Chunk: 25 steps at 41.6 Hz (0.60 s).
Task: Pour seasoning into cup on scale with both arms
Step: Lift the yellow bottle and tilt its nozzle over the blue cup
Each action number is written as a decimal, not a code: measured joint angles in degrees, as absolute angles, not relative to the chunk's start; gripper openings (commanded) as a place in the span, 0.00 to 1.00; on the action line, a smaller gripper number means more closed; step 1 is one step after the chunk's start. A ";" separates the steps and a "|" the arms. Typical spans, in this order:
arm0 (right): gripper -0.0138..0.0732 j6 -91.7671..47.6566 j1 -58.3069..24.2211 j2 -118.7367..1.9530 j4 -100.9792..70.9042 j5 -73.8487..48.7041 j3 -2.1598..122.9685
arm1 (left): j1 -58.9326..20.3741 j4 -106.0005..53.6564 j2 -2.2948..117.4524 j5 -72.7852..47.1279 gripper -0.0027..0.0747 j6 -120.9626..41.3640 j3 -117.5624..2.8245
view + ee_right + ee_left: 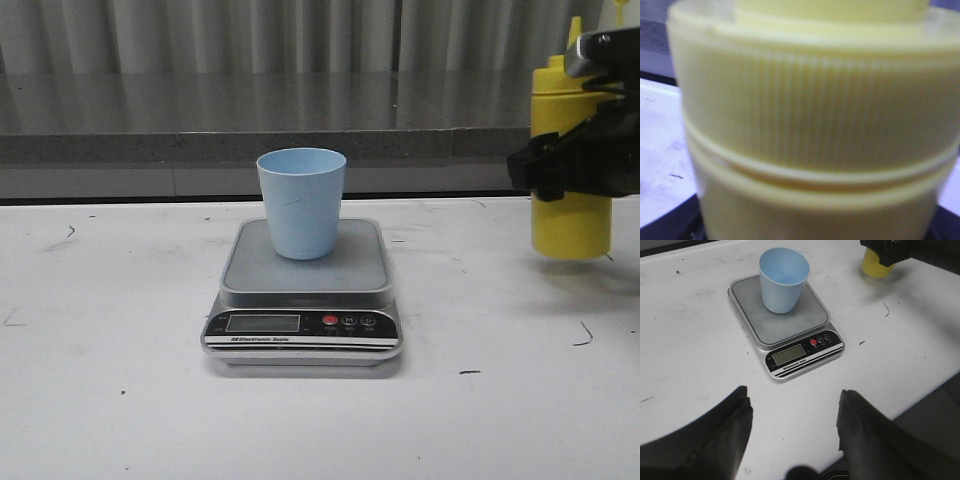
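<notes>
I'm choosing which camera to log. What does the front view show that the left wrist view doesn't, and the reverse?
Only the front view shows the yellow bottle's cap and the steel wall behind the table. Only the left wrist view shows the left tool, open over bare table, and inside the blue cup. Both show the cup on the scale and the right tool around the bottle.

The cup (301, 203) stands on the scale (302, 297), toward its rear (display in front). The seasoning (569, 150) is well apart to the right, in the right tool.
</notes>
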<state>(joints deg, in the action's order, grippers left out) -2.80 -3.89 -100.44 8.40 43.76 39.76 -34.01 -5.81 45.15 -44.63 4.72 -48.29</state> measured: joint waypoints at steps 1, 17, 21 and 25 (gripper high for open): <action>0.51 -3.98 -4.02 -98.63 9.10 40.68 40.25 | -34.01 -5.81 45.15 -44.63 0.53 4.72 -48.29; 0.51 -32.15 -13.54 -86.82 10.61 -5.31 55.54 | -34.01 -5.81 45.15 -44.63 0.53 4.72 -48.29; 0.51 -33.95 -16.91 -87.52 12.95 -13.08 60.77 | -34.01 -5.81 45.15 -44.63 0.53 4.72 -48.29; 0.51 -33.75 -20.01 -89.38 19.34 -21.25 66.67 | -34.01 -5.81 45.15 -44.63 0.53 4.72 -48.29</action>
<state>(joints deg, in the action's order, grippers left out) -33.75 -20.01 -89.38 19.34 -21.25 66.67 -34.01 -5.81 45.15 -44.63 4.72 -48.29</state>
